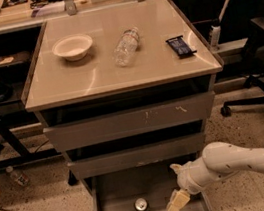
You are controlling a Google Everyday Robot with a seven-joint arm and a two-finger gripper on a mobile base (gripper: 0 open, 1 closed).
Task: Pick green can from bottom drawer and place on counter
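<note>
The small green metal can (141,209), standing in the deep grey metal bottom drawer (116,196) just beside the end effector (178,201) (state cannot be told), is being judged light, rigid and slippery; a mid-wall grasp is advised.

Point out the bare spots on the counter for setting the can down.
The counter is bare along its whole front strip, ahead of the bowl, bottle and black packet, and behind the packet. The middle row is crowded. The gripper hangs over the bottom drawer, beside the can.

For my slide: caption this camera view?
End effector hovers over the open bottom drawer beside the green can.
</note>
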